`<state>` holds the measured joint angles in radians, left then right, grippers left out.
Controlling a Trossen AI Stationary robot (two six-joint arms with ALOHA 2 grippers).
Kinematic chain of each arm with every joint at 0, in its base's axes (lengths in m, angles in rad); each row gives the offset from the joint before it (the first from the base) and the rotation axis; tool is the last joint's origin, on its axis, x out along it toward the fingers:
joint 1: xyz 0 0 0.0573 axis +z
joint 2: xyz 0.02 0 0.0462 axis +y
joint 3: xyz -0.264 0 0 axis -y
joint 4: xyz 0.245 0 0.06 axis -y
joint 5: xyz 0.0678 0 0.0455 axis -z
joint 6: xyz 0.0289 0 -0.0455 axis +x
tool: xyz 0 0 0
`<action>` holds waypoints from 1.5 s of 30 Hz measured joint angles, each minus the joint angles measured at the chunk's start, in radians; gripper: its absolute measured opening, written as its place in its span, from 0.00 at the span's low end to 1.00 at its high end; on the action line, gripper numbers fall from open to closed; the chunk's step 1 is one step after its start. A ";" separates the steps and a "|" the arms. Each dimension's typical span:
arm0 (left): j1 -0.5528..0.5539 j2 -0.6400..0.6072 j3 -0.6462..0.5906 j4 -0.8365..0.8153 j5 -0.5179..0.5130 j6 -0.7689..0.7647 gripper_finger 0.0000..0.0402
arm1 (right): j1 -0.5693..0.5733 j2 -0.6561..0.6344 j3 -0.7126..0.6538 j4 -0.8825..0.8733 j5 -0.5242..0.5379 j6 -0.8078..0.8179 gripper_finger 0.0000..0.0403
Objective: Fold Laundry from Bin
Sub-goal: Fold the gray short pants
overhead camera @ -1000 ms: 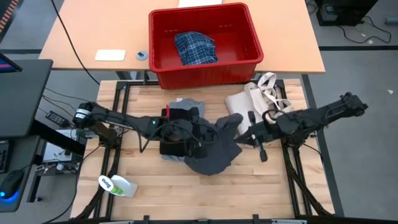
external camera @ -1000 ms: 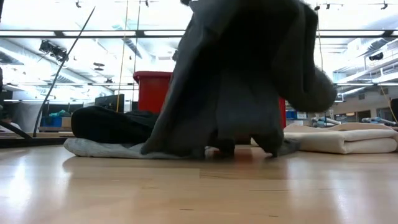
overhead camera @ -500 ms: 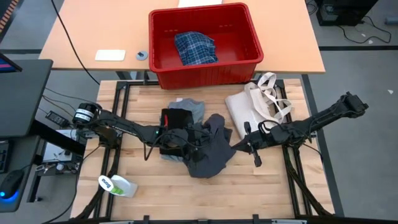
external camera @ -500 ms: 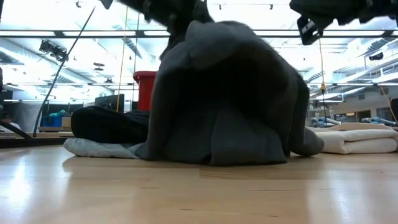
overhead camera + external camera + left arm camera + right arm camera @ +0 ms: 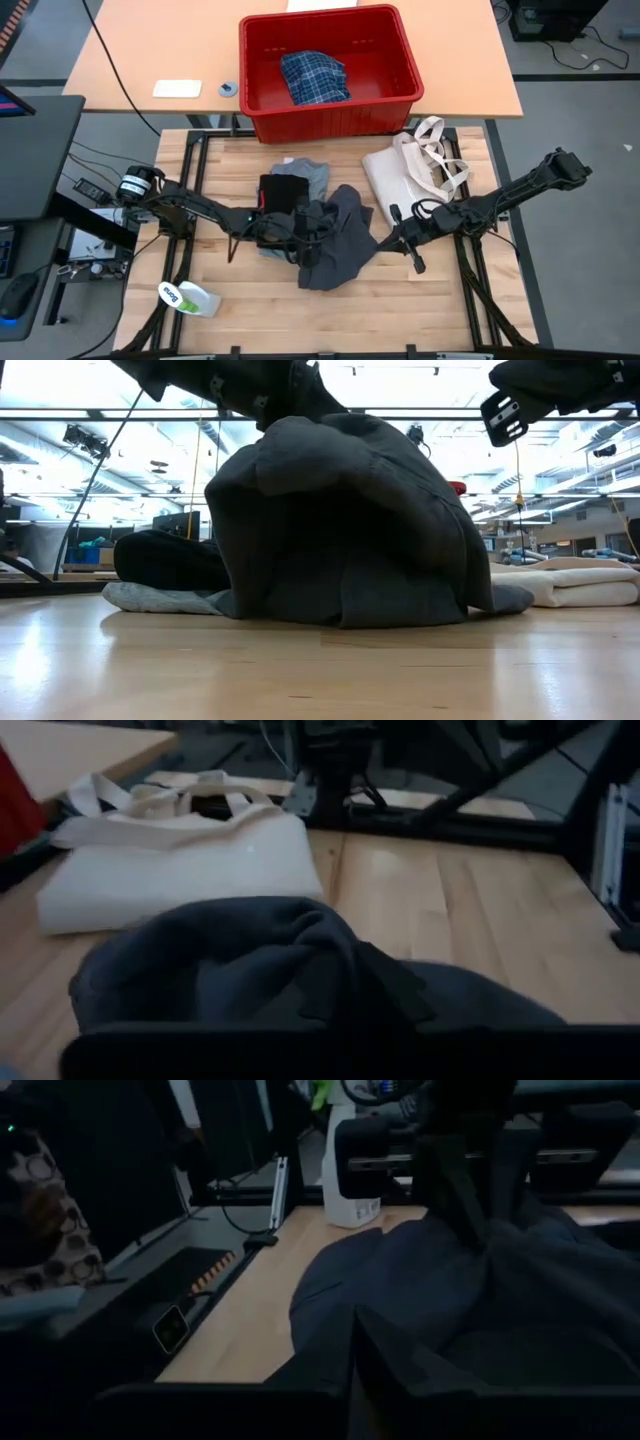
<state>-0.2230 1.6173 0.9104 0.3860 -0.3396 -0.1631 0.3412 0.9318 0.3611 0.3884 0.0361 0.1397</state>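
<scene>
From above, the dark garment [image 5: 335, 240] lies crumpled at the middle of the table [image 5: 220, 290]. Its long axis runs from about 1 o'clock to 7 o'clock, and the wider end is toward 7. The low view shows what the high view cannot: the garment [image 5: 340, 530] stands up as a tall heap, lifted at its top under the left arm. The left gripper [image 5: 300, 228] is at the heap's 9 o'clock edge, over the cloth; whether it grips I cannot tell. The right gripper [image 5: 392, 228] is just beside the 3 o'clock edge. It is closed narrow, and in the low view it [image 5: 510, 415] hangs above the heap. The high view shows the red bin [image 5: 400, 95] at 12 o'clock, beyond the table, with the plaid shirt [image 5: 315, 75] inside. At 11 o'clock of the garment a black fold [image 5: 285, 192] lies on the grey T-shirt [image 5: 312, 172]. The tote [image 5: 395, 170] lies flat at 2 o'clock, its handles toward the bin.
</scene>
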 joint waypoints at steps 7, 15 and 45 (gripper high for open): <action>0.000 0.000 0.000 0.006 -0.102 -0.046 0.36 | -0.009 0.000 0.000 0.007 0.050 -0.170 0.06; 0.028 0.000 0.000 0.073 -0.155 -0.047 0.63 | -0.039 0.041 0.000 0.005 0.208 -0.187 0.17; -0.092 -0.142 0.001 0.308 -0.503 0.318 0.56 | 0.105 -0.174 0.002 -0.184 0.364 -0.141 0.48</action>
<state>-0.3145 1.4757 0.9115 0.6940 -0.8425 0.1552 0.4458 0.7582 0.3630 0.2045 0.4000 -0.0013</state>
